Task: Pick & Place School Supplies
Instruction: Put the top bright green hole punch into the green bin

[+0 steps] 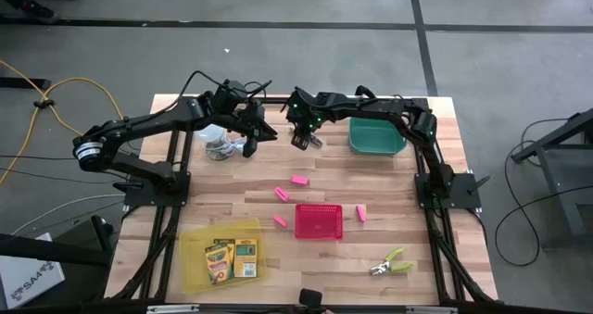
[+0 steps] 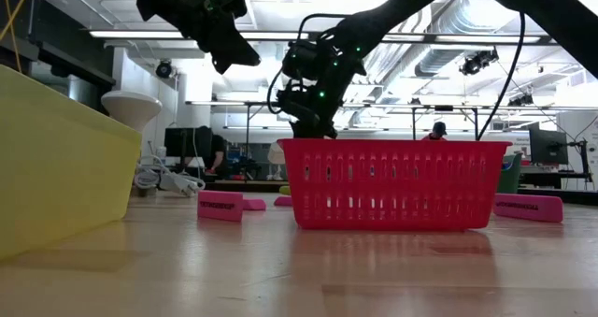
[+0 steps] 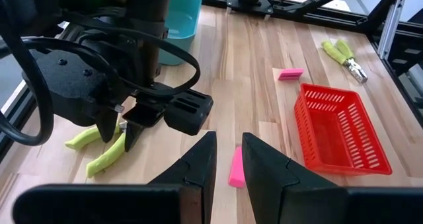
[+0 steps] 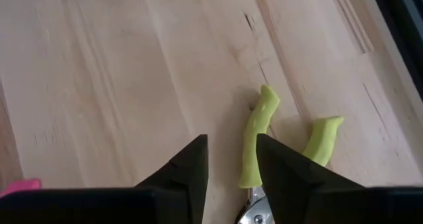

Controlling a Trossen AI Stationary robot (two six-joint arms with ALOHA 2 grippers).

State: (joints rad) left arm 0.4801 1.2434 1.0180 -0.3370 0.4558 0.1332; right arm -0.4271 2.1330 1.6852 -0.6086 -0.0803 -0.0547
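Observation:
A lime-green-handled tool lies flat on the wooden table at its far middle. My right gripper stands open over it, pointing steeply down, with one handle running up between the fingers and the other handle outside them. In the left wrist view the same tool shows under my right gripper. My left gripper hangs higher, to the left of the right one, narrowly open and holding nothing. A second tool lies near the front right. Pink erasers lie mid-table. Crayon boxes rest in the yellow tray. My right gripper comes at the tool from above, slanting down, its fingers on either side of one handle near the tool's metal end. The tool lies flat on the table. Whether the fingers touch it, I cannot tell.
A red mesh basket stands at the middle front, a green tray at the far right. A white round object with a coiled cable sits far left, under my left arm. More erasers lie around the basket.

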